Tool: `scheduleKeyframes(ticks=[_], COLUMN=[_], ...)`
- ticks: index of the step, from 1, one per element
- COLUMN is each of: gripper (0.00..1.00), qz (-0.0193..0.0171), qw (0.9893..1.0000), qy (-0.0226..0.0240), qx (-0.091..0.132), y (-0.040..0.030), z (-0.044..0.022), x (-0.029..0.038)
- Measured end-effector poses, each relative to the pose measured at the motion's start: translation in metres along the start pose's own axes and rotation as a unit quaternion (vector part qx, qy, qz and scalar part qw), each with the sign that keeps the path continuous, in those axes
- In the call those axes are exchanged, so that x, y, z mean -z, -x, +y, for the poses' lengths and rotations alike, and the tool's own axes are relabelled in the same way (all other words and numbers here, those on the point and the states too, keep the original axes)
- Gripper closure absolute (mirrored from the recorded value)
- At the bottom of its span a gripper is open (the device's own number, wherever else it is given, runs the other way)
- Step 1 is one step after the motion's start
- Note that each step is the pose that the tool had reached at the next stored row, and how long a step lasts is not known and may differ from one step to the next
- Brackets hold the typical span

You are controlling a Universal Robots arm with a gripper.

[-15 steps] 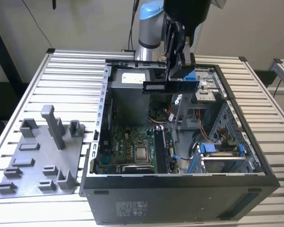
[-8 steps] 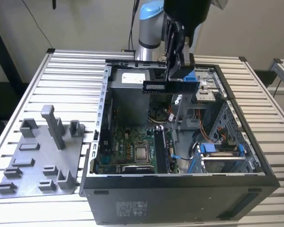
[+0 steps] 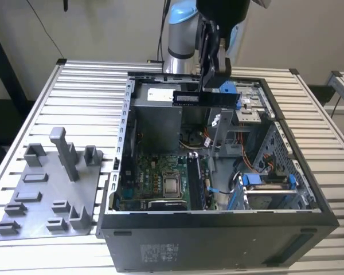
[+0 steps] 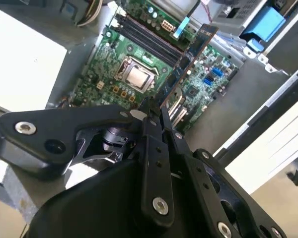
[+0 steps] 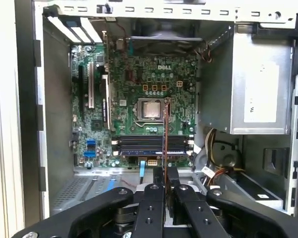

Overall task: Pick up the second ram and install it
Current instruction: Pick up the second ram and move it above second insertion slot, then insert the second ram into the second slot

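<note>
1. The jaws are closed narrow on the second ram (image 3: 206,98), pinching its flat faces from above. The stick hangs under them, clear of everything else.
2. In the exterior view the stick is held in the air over the 12 o'clock end of the open computer case (image 3: 218,229), which lies on the table (image 3: 86,86). The grey tray (image 3: 46,195) sits at 9 o'clock from the case, well apart from the stick.
3. The stick's long axis runs level, from 9 to 3 o'clock in the exterior view. In the first wrist view it shows edge-on as a thin line (image 5: 166,134).
4. The memory slots (image 5: 151,145) are low on the motherboard (image 3: 155,172), toward 6 o'clock from the stick and well below it.
5. The slots run roughly from 12 to 6 o'clock in the exterior view, so the stick appears to lie crosswise to them. In the second wrist view the board (image 4: 188,57) likewise crosses the slot lines at a wide angle.
6. Judged from this, the pick-up is done and the seating is not: the stick is neither over the slots nor lined up with them.
</note>
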State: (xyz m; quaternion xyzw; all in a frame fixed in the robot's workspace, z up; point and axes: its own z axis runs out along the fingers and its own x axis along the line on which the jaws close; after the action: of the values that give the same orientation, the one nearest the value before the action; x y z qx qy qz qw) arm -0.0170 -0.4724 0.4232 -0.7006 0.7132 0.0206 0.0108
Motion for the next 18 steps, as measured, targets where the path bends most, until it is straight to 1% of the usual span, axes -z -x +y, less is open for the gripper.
scheduleKeyframes(ticks=[4,6,7,18], gripper=[0.86,0.86,0.86,0.86], qz=[0.0000,0.0002,0.0002,0.0003], qw=[1.0000,1.0000,1.0000,1.0000], qy=[-0.0007,-0.0007,-0.0006,-0.0005], qx=[0.000,0.000,0.000,0.004], y=[0.0162,0.0215,0.0224,0.0225], z=[0.0000,-0.0003,-0.0006,-0.0007], x=[-0.0010,-0.0012,-0.0013,-0.0013])
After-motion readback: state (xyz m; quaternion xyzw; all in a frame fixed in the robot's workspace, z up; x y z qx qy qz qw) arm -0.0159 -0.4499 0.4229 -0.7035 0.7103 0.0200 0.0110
